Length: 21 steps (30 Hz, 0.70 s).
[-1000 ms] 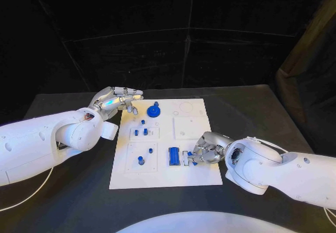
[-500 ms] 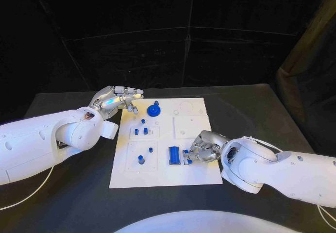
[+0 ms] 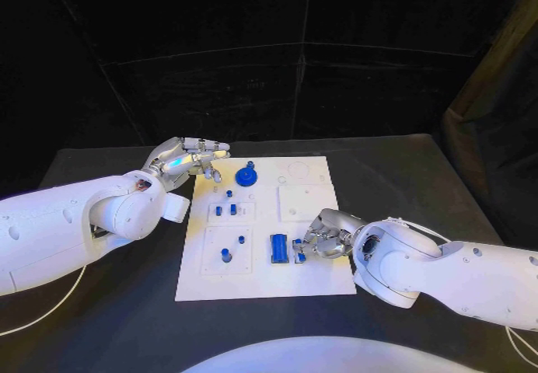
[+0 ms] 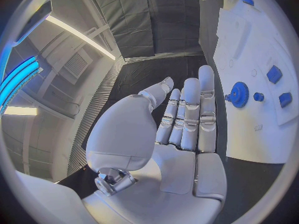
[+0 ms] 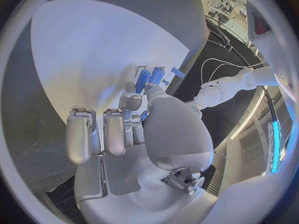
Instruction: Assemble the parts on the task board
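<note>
The white task board (image 3: 317,273) lies mid-table. A blue gear (image 3: 246,179) stands near its far left corner, also seen in the left wrist view (image 4: 239,94). Small blue pegs (image 3: 225,210) and a blue block (image 3: 277,248) sit further down the board. My left hand (image 3: 188,161) hovers off the far left corner, holding nothing; its fingers (image 4: 187,114) are stretched out straight. My right hand (image 3: 323,237) is over the board's near right area. In the right wrist view, thumb and a fingertip (image 5: 131,102) pinch a small blue part (image 5: 142,116) beside two upright blue pegs (image 5: 149,76).
Black table (image 3: 112,326) surrounds the board on all sides. My left forearm (image 3: 78,225) lies along the board's left side, and my right forearm (image 3: 448,272) covers the table to the board's right. Dark curtains stand behind the table.
My right hand has shifted slightly to the left over the board, still at the small blue part. The left hand has not moved.
</note>
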Tool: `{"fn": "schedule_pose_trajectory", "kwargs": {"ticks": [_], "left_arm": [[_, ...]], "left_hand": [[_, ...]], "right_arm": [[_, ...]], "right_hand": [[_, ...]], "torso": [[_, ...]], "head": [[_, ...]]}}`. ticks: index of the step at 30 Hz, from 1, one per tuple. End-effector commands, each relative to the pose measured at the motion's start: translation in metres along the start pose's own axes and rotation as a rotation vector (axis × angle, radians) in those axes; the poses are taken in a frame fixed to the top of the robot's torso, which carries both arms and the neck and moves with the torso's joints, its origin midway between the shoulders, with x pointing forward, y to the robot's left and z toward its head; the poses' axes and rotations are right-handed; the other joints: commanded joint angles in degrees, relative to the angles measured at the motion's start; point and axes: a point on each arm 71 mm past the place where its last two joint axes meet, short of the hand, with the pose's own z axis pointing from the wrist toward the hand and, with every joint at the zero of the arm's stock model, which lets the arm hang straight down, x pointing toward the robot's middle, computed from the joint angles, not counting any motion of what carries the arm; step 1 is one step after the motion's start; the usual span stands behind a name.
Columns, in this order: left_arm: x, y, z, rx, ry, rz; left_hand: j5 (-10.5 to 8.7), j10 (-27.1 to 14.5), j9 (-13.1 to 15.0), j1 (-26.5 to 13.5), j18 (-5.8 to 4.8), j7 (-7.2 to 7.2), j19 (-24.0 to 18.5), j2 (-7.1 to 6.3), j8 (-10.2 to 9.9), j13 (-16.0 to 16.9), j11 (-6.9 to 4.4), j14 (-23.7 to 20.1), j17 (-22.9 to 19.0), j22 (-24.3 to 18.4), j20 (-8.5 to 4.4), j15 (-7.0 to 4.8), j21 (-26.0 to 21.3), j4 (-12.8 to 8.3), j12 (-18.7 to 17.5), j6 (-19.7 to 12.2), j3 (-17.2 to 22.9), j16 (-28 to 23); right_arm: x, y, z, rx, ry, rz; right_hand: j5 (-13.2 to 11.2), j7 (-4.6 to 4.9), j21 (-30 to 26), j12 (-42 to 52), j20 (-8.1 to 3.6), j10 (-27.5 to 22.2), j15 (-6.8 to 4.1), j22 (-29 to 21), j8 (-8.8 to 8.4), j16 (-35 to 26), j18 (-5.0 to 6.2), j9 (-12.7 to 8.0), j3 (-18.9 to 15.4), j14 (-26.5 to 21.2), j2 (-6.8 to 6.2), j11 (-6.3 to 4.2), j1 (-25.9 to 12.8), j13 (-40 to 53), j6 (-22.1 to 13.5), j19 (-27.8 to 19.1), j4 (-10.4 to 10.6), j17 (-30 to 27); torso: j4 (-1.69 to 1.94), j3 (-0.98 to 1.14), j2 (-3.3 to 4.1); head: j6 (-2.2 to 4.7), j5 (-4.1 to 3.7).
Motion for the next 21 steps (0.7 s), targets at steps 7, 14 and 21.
{"fn": "schedule_pose_trajectory", "kwargs": {"ticks": [7,14,21], "left_arm": [[0.0011,-0.0011,-0.0001,0.002,0.014,-0.008],[0.001,-0.001,-0.0001,0.002,0.015,-0.008],[0.0007,-0.0009,-0.0001,0.001,0.015,-0.008]], "left_hand": [[0.26,-0.52,-0.02,0.04,0.77,0.09,-0.26,0.18,0.31,-0.08,-0.06,-0.39,-0.05,-0.09,0.05,0.05,-0.27,-0.11,0.27,-0.23,-0.1,0.23],[0.26,-0.52,-0.02,0.04,0.77,0.09,-0.26,0.18,0.31,-0.08,-0.06,-0.39,-0.05,-0.09,0.05,0.05,-0.27,-0.11,0.27,-0.23,-0.1,0.23],[0.26,-0.52,-0.02,0.04,0.77,0.09,-0.26,0.18,0.31,-0.08,-0.06,-0.39,-0.05,-0.09,0.05,0.05,-0.27,-0.11,0.27,-0.23,-0.1,0.23]], "right_arm": [[0.0012,0.0015,0.0025,-0.008,0.014,-0.053],[0.0006,0.001,0.0022,-0.011,0.01,-0.065],[-0.0001,-0.0022,0.0001,-0.015,0.027,-0.084]], "right_hand": [[-14.02,0.38,-0.96,-1.69,0.29,-0.55,-0.01,7.4,-0.96,-1.18,0.01,1.3,-7.24,3.31,0.19,0.55,-4.18,-0.48,-0.1,0.1,-0.12,1.76],[-15.38,0.39,-1.01,-1.77,0.33,-0.62,0.01,7.37,-1.04,-1.26,0.02,1.57,-8.48,3.31,0.2,0.57,-4.52,-0.44,-0.13,0.07,-0.05,1.7],[-16.05,0.47,-1.24,-2.01,0.34,-0.89,0.04,7.16,-1.23,-1.5,0.09,2.02,-9.01,3.28,0.38,0.59,-0.36,-0.39,-0.32,-0.12,-2.29,1.46]], "torso": [[-0.01,0.01,-0.03],[-0.05,0.04,-0.02],[0.03,0.06,-0.04]], "head": [[-0.1,-0.04],[-0.12,-0.14],[-0.09,-0.18]]}}
